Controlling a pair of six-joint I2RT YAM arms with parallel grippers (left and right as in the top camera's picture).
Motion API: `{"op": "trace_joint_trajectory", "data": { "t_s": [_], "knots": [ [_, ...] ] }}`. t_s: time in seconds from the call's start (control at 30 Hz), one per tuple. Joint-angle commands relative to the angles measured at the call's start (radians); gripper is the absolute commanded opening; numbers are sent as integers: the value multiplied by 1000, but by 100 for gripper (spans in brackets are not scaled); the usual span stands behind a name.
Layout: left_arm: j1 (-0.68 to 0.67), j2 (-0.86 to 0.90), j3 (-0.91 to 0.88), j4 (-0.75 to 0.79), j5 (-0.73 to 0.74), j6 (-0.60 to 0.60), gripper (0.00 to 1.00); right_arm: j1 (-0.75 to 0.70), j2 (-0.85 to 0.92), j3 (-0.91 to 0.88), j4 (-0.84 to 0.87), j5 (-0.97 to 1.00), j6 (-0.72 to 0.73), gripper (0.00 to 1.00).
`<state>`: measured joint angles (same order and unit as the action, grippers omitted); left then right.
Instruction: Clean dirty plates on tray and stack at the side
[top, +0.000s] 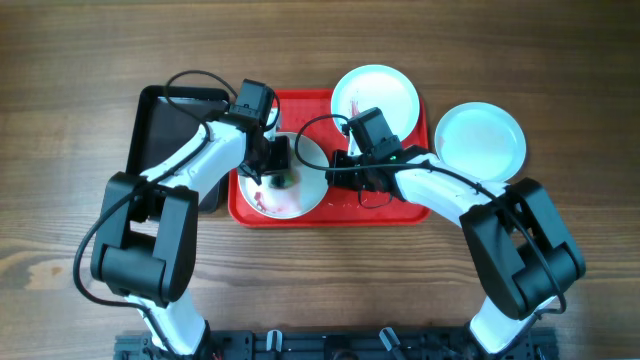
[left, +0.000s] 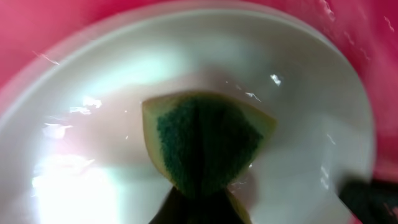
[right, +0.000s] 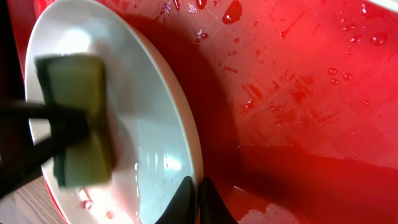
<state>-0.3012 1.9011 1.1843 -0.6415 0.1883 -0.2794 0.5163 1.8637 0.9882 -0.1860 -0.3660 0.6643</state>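
A white plate (top: 300, 190) with red smears lies on the red tray (top: 400, 210), its right rim lifted. My left gripper (top: 272, 168) is shut on a yellow-and-green sponge (left: 205, 140) pressed into the plate (left: 311, 93). My right gripper (top: 338, 160) is shut on the plate's right rim (right: 186, 124); the sponge (right: 78, 118) shows across the plate there. A pale mint plate (top: 375, 95) rests on the tray's back right corner. Another pale mint plate (top: 480, 138) lies on the table to the right of the tray.
A smaller black tray (top: 165, 130) lies left of the red tray, under my left arm. The red tray's floor (right: 298, 93) is wet with drops and red streaks. Wooden tabletop (top: 60, 200) surrounds both trays.
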Motion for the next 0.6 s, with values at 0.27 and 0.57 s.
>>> {"op": "trace_joint_trajectory", "data": {
  "t_s": [0.27, 0.57],
  "knots": [
    [-41, 16, -2, -258, -340, -314, 4, -1, 20, -1, -5, 9, -7, 4],
    [-128, 16, -2, -316, -150, -301, 4, -1, 20, -1, -5, 8, -7, 4]
  ]
}}
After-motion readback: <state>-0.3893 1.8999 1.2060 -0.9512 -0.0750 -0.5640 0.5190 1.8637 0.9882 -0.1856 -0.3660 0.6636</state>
